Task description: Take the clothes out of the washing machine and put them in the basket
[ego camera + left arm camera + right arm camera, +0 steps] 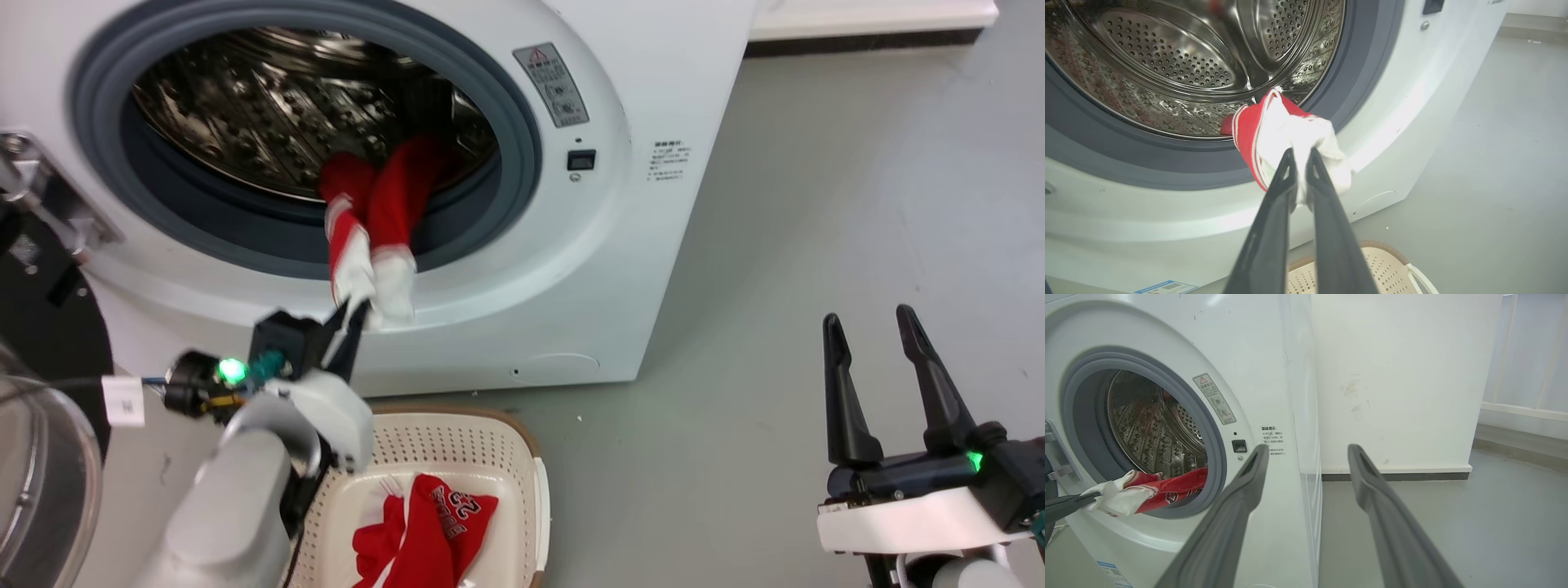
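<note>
Left hand (1301, 153) pinches red garment (392, 204) trailing from washing machine (620, 245).

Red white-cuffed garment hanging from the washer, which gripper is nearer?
Left: the left gripper pinches the red garment; the right gripper is open over the floor, well aside.

Cut off, covered, unreadable
The basket (490, 445) runs off the head view's bottom edge, its left side behind the left forearm (237, 506). The red garment (392, 196) loses its far end in the dark of the drum (269, 106). The warning label (551, 84) has print too small to read.
</note>
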You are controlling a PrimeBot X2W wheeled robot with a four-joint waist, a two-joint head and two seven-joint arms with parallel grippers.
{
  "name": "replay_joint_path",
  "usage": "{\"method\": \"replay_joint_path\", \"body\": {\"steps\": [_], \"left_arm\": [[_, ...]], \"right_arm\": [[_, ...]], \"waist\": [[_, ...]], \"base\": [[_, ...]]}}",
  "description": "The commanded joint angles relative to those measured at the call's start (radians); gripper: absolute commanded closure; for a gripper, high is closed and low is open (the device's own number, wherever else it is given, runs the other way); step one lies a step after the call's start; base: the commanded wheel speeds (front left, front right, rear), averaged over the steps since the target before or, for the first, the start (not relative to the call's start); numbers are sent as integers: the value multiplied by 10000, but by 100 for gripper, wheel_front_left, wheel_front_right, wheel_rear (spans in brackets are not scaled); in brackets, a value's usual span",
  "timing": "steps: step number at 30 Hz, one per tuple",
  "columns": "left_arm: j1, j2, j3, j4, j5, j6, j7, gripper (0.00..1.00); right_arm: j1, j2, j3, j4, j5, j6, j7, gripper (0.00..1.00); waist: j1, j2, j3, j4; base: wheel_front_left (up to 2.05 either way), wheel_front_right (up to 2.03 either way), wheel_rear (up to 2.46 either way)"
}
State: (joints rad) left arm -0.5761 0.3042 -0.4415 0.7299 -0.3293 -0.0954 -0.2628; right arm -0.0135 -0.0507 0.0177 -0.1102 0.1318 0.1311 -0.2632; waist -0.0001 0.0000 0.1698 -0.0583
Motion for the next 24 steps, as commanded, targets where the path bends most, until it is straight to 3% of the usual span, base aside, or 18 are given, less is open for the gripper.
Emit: {"method": "replay_joint_path", "body": {"steps": [1, 13, 24], "left_arm": [[495, -33, -67, -304, -27, 79, 2, 100], [3462, 21, -850, -2344, -175, 328, 697, 100], [3990, 33, -920, -2140, -461, 387, 978, 100]], "right_arm": [[220, 10, -23, 48, -7, -7, -24, 0], [697, 10, 99, 200, 34, -7, -24, 0], [215, 12, 94, 79, -36, -7, -24, 0]], "waist": [[1, 0, -438, 295], [1, 0, -1057, 506], [1, 0, -342, 197]], "base": [[0, 0, 0], [0, 0, 0], [0, 0, 0]]}}
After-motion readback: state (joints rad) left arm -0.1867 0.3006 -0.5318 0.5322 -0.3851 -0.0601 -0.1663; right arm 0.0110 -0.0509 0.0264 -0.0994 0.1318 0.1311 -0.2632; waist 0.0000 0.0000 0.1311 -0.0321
